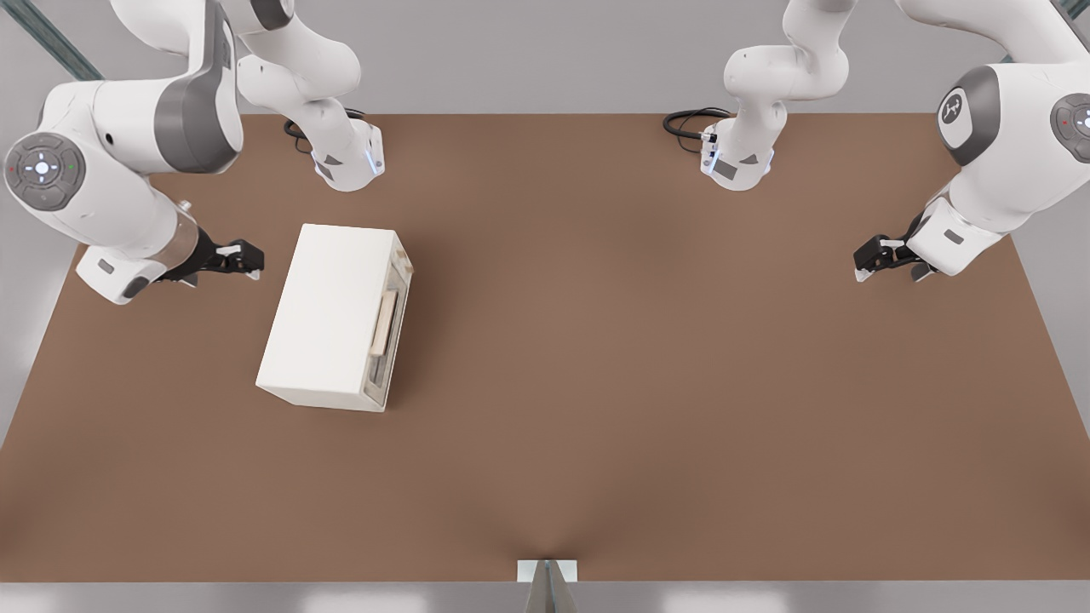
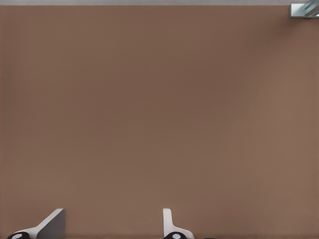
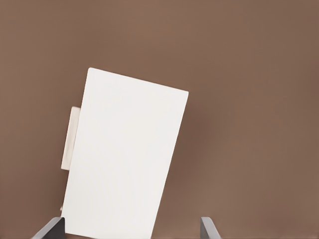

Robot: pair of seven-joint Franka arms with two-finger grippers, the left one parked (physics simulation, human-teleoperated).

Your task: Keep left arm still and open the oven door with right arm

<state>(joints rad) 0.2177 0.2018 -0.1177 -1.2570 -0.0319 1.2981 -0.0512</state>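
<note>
My gripper [image 1: 245,260] hangs with fingers spread wide just beside the boxy cream oven [image 1: 328,315] on the matte brown surface [image 1: 681,383]. The oven door [image 1: 388,328], grey-framed with a tan bar handle [image 1: 382,323], is shut, facing the front view's right.

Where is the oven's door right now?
In the front view the oven door, shut, faces the front view's right on the cream oven, left of the table's middle. The working arm's open claw hovers beside the oven's opposite, left side.
</note>
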